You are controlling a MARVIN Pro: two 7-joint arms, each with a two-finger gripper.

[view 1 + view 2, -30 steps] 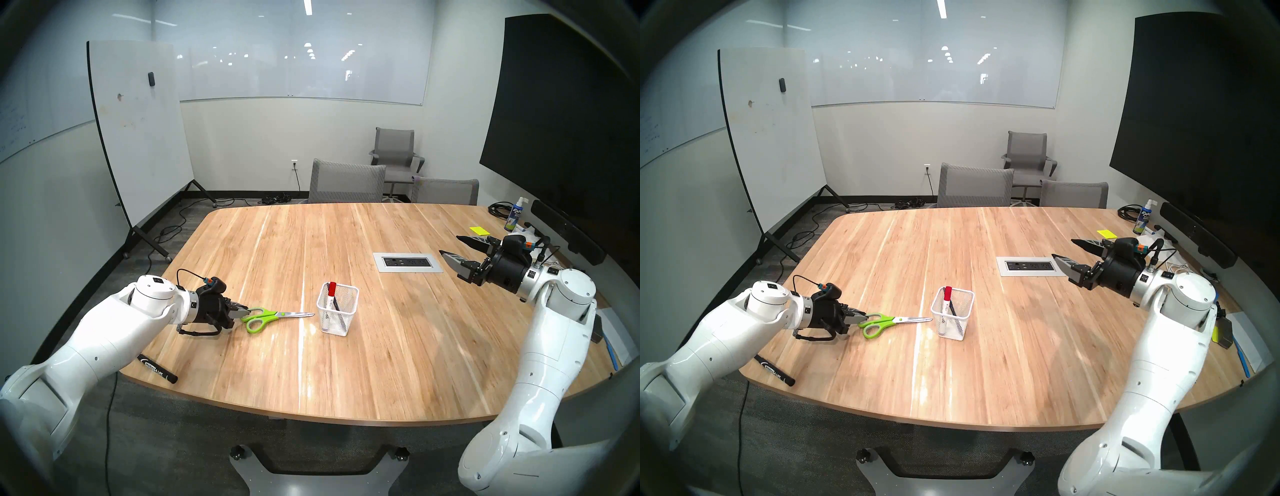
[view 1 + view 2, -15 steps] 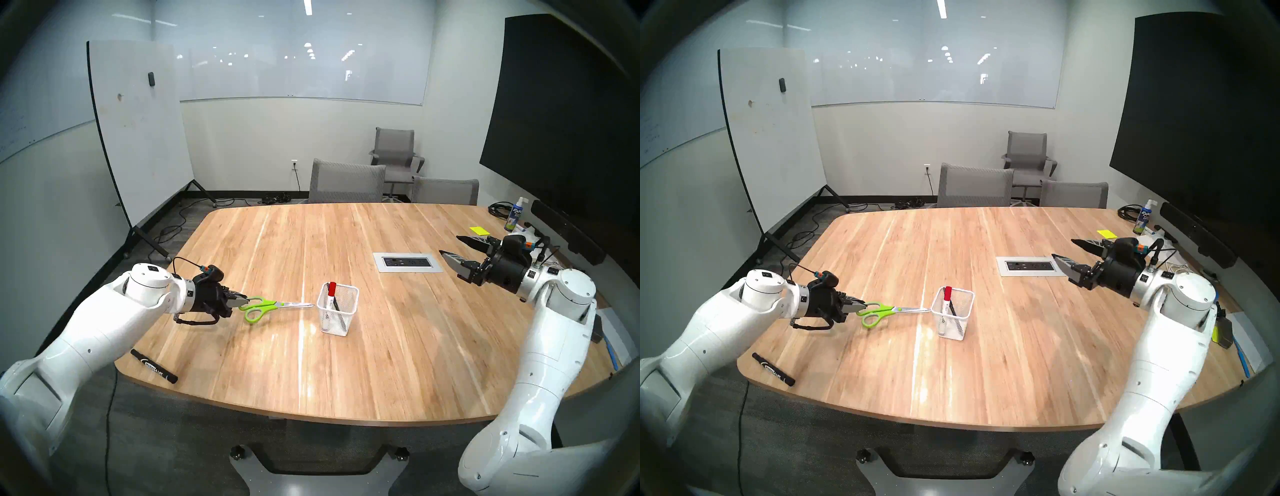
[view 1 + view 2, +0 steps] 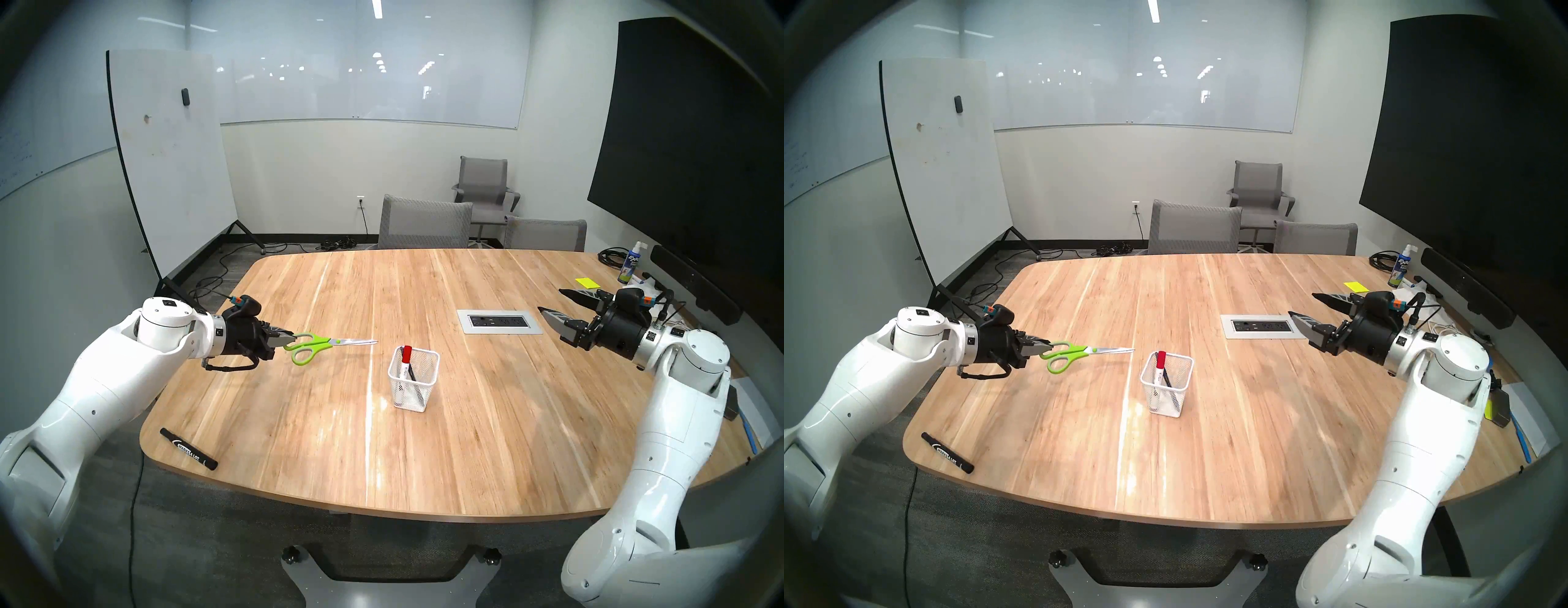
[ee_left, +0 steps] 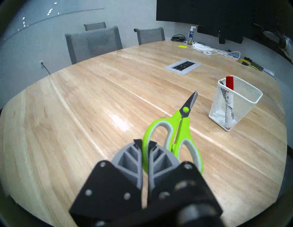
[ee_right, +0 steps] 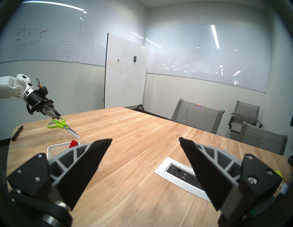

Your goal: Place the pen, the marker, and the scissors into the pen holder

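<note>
My left gripper [image 3: 292,338] is shut on one lime-green handle loop of the scissors [image 3: 322,344], holding them in the air with the blades pointing right. The wrist view shows that loop pinched between the pads [image 4: 145,143]. Right of and below the blade tip stands the white mesh pen holder [image 3: 420,395]. A white marker with a red cap [image 3: 406,356] and a slim dark pen [image 3: 410,373] stand inside it. A black marker [image 3: 189,449] lies at the table's front left corner. My right gripper [image 3: 550,300] hangs open and empty at the far right.
A grey power outlet panel [image 3: 499,321] is set into the table between the holder and my right gripper. A spray bottle [image 3: 632,263], a yellow note [image 3: 587,282] and cables sit at the far right edge. Grey chairs [image 3: 424,223] stand behind the table.
My left arm has lifted the scissors off the table and carried them up and a little left. The right arm has not moved.
</note>
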